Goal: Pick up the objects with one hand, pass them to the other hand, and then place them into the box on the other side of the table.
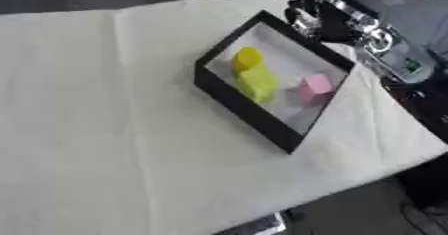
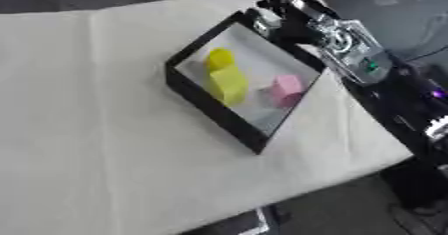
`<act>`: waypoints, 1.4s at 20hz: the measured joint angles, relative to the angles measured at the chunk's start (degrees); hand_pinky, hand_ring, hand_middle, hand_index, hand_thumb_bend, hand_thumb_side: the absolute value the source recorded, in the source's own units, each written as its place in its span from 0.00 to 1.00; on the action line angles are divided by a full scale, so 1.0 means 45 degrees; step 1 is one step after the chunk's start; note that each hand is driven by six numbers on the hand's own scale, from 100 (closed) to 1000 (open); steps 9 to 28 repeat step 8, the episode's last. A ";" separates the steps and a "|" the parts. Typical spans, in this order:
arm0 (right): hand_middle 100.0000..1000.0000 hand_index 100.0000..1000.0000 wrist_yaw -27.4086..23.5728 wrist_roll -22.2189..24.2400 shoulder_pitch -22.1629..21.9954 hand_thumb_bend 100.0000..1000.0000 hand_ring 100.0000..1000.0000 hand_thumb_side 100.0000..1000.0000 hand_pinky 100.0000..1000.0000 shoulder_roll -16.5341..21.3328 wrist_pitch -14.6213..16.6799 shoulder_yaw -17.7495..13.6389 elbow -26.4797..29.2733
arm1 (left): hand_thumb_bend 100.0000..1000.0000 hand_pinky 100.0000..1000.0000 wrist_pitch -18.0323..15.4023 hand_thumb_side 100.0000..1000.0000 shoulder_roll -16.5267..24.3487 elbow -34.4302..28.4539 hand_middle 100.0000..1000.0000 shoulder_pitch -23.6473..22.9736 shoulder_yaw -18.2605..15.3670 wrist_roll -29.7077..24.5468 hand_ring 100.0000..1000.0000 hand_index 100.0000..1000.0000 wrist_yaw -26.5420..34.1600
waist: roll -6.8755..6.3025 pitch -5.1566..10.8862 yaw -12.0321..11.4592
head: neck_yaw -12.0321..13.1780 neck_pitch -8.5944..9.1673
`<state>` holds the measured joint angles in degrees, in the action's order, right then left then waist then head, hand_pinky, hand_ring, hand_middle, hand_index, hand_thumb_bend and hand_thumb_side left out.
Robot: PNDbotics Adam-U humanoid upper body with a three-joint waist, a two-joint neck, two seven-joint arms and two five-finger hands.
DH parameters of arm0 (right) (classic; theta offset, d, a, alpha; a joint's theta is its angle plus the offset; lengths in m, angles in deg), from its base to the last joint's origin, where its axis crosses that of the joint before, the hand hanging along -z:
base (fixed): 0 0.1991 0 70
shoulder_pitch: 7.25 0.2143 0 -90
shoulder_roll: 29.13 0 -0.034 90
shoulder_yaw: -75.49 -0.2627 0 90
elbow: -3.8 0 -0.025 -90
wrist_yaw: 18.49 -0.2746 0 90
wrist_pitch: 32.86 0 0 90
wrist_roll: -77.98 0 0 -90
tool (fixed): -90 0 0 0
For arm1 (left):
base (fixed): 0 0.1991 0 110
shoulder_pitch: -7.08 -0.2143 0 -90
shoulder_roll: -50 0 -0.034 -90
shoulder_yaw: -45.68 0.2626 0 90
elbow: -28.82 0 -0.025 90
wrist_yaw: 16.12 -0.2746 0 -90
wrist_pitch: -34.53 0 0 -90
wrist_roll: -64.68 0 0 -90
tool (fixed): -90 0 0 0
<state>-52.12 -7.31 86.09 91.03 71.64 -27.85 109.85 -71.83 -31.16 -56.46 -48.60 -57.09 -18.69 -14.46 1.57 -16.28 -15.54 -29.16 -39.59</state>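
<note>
Your box [image 1: 248, 110] sits on the bench [image 1: 105, 129], holding a yellow block [image 1: 257, 84], yellow cylinder [image 1: 248, 57] and pink cube [image 1: 314, 86]. Beyond, your right hand [image 2: 273, 16] hovers at the rim; finger state unclear. Withdraw it high, clear of the wall.

A cloth-covered worktop and the floor around it

A pale cloth [image 1: 114, 129] covers the worktop [image 2: 87, 154] and fills most of the frame. It has soft creases. Dark grey floor [image 1: 350, 214] shows along the top edge and in the lower right corner. A small silver and dark thing [image 1: 262, 225] sits at the bottom edge.
</note>
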 measured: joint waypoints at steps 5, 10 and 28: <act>1.00 1.00 -0.1556 -0.0457 -0.0248 0.00 1.00 0.21 1.00 -0.1420 0.0963 -0.0598 0.1492 | 0.03 0.85 0.0568 0.68 -0.0490 -0.0366 0.75 -0.0564 -0.0907 0.0863 0.71 0.91 0.0044 | -0.0097 -0.0014 -0.0029 | 0.1390 0.0112; 0.96 1.00 -0.1381 -0.0241 -0.0299 0.00 1.00 0.16 1.00 -0.2156 0.1447 -0.0767 0.1625 | 0.05 0.85 0.0899 0.70 -0.0913 -0.0464 0.75 -0.0707 -0.1292 0.1150 0.72 0.92 0.0084 | -0.0102 -0.0015 -0.0076 | 0.1807 0.0114; 0.96 1.00 -0.1381 -0.0241 -0.0299 0.00 1.00 0.16 1.00 -0.2156 0.1447 -0.0767 0.1625 | 0.05 0.85 0.0899 0.70 -0.0913 -0.0464 0.75 -0.0707 -0.1292 0.1150 0.72 0.92 0.0084 | -0.0102 -0.0015 -0.0076 | 0.1807 0.0114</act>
